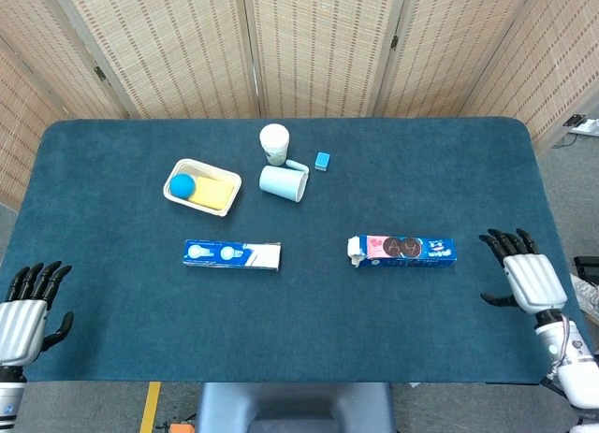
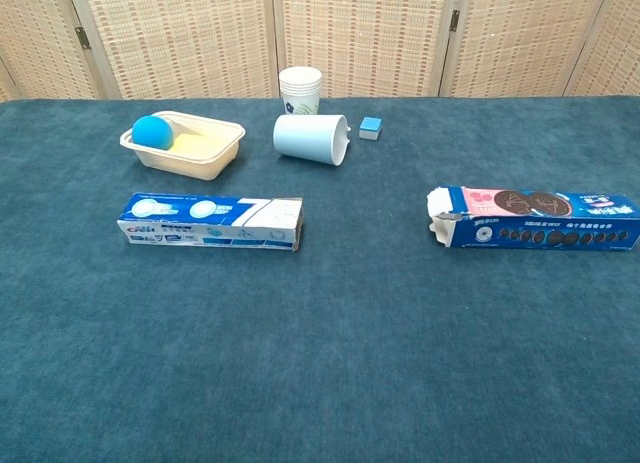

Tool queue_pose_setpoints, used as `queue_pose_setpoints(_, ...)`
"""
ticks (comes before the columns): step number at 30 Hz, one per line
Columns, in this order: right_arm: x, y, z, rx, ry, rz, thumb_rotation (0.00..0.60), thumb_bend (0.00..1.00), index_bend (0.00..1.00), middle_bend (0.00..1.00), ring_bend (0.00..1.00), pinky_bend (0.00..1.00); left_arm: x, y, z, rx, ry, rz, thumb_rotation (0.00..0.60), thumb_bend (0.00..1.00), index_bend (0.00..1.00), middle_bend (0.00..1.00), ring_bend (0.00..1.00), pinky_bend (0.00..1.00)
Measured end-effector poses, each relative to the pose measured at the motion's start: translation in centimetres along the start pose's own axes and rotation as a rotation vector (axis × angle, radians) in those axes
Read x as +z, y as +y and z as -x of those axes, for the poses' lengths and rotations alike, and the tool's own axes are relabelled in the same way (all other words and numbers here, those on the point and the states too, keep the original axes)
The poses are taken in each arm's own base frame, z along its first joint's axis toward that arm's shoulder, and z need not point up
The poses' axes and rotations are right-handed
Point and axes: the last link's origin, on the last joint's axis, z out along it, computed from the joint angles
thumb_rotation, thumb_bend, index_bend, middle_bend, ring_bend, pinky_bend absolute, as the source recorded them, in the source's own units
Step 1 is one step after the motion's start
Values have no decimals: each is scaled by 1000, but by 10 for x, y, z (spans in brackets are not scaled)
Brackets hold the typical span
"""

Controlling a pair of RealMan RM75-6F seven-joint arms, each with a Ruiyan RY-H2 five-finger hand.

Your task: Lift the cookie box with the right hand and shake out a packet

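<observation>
The blue cookie box point(image 1: 402, 250) point(image 2: 532, 219) lies flat on the table's right half, its torn white flap end pointing left. My right hand point(image 1: 524, 272) hovers to the right of the box near the table's right edge, fingers apart and empty, a gap between it and the box. My left hand point(image 1: 26, 307) stays at the front left corner, fingers spread, holding nothing. Neither hand shows in the chest view. No packet is visible outside the box.
A blue toothpaste box point(image 1: 232, 254) lies left of centre. Behind it stand a cream tray point(image 1: 223, 180) holding a blue ball point(image 1: 182, 185), a tipped pale-blue cup point(image 1: 283, 182), an upright paper cup point(image 1: 274, 143) and a small blue block point(image 1: 322, 161).
</observation>
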Motion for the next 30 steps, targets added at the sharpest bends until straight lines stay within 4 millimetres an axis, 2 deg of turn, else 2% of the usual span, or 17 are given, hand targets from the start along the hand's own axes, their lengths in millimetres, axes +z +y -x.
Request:
queue_pose_setpoints(5,36,-5,1,-9,-66,-8,600,127,242,200,170,27,1,-1,0,-8,-6,1,600,438,130,112,71,81)
queue_pose_setpoints(9,69,-18,4,-18,-100,-15,600,127,266,217,181,27,1,-2,-1,-15,-8,2,600,438,130,112,72,81)
queue_pose_setpoints(13,89,-33,10,-12,-121,-25,600,127,291,217,182,27,0,-2,-1,-19,-8,8,600,437,130,112,75,81)
queue_pose_setpoints(20,103,-41,18,-37,-158,-12,600,127,294,217,181,27,0,-3,-2,-27,-11,11,600,438,130,112,78,81)
queue_pose_setpoints(30,109,-32,29,-50,-185,23,600,127,321,228,195,28,1,-1,0,-13,-18,14,600,438,128,112,78,81)
